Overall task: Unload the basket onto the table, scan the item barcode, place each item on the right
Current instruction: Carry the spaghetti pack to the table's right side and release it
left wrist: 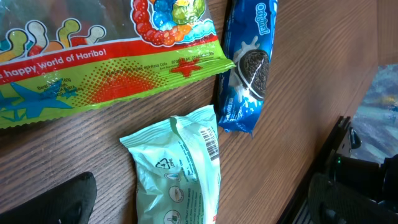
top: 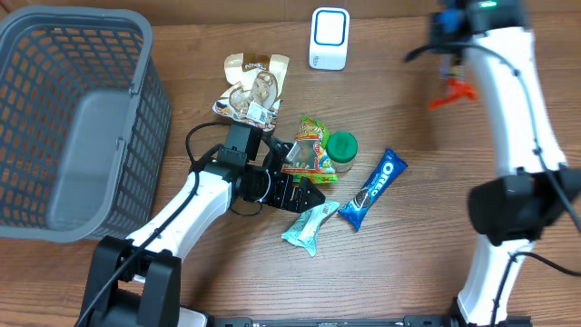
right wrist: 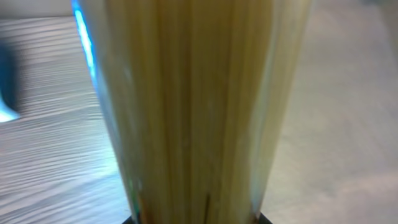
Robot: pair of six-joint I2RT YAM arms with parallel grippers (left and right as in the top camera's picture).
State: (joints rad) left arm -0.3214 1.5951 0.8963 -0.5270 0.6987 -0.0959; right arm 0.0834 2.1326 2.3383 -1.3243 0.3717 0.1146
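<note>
We see the left tool (top: pixel 304 195) low over the cluster of snacks in the middle of the wooden tabletop (top: pixel 427 263), its jaws spread wide and gripping nothing. In its wrist view a mint-green crinkled wrapper (left wrist: pixel 180 168) lies flat between the fingers with its barcode facing up. A blue Oreo biscuit pack (top: pixel 372 189) lies just beside it, and a green-and-red Haribo sweets bag (top: pixel 304 150) just behind. Over at the far right edge the right tool (top: pixel 447 25) is raised and blurred. Its wrist view is filled by a long clear pack of pale yellow strands (right wrist: pixel 193 112), and we read the tool as narrow, closed on that pack, though the fingers themselves are hidden. The white rounded scanner box (top: pixel 329 38) stands at the back edge, well apart from that tool. A grey plastic mesh basket (top: pixel 145 82) sits at the far left.
</note>
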